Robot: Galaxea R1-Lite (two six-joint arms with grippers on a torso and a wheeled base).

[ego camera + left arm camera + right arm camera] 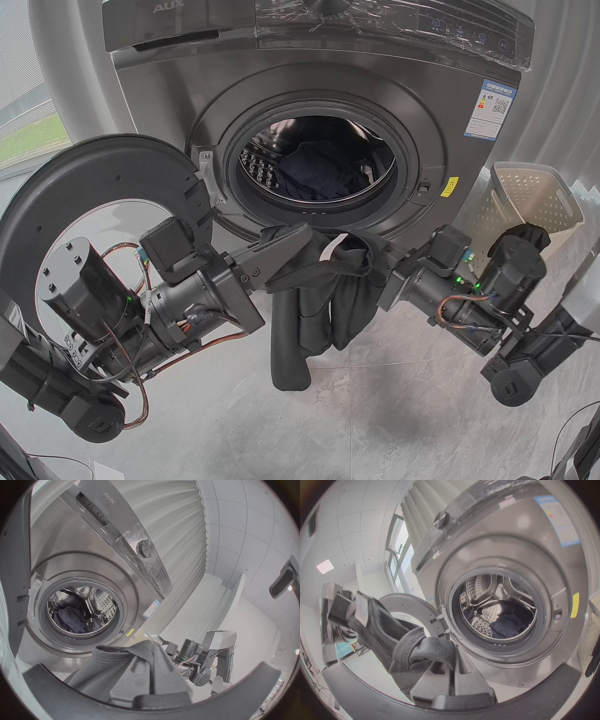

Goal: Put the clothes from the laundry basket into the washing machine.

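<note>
Both arms raised, angled inward, left gripper (299, 236) and right gripper (452, 667) facing each other close together, each clamped on the same dark garment (319, 294).

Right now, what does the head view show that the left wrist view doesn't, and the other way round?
Head view, not left wrist: the white tag on the grey garment, its loose ends hanging down, and the right gripper clamped on it. Left wrist, not head: the ceiling. Both: the garment pinched in the left gripper, and the washing machine, door open, with dark clothes in its drum.
</note>
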